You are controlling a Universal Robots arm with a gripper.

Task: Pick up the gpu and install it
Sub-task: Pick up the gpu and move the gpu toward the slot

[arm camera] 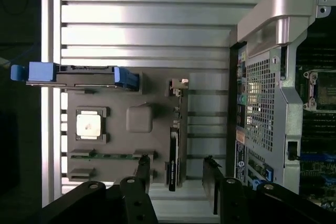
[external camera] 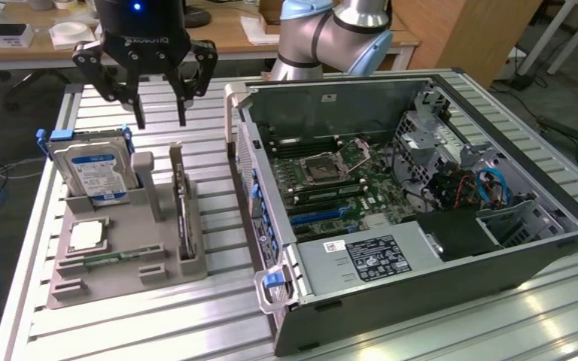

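- The gripper (external camera: 160, 120) hangs high at the exterior view's left, pointing straight down, with its black body upright over the far end of the grey tray (external camera: 118, 282).
- Its two dark fingers (external camera: 141, 113) stand apart and nothing is held between them. In the wrist view the gripper (arm camera: 176, 160) looks down on the tray (arm camera: 121, 145), one finger to each side of the gpu below it.
- The arm (external camera: 330, 34), silver with pale blue joints, bends behind the computer case.
- The hard drive (external camera: 93, 169) stands upright in blue rails at the tray's far left. Nearer the camera, the processor (external camera: 86, 235) lies flat in its pocket.
- The gpu (external camera: 181, 203) sits in the slot along the tray's right side, the side nearest the case, and stands on its long edge.
- Its long axis runs from far to near in the exterior view, roughly parallel to the case wall. From the wrist view the gpu (arm camera: 173, 156) appears edge-on as a thin dark strip, with a silvery metal piece at the end level with the hard drive.
- The computer case (external camera: 530, 248) lies open at the exterior view's right, with the motherboard (external camera: 330, 180) exposed.
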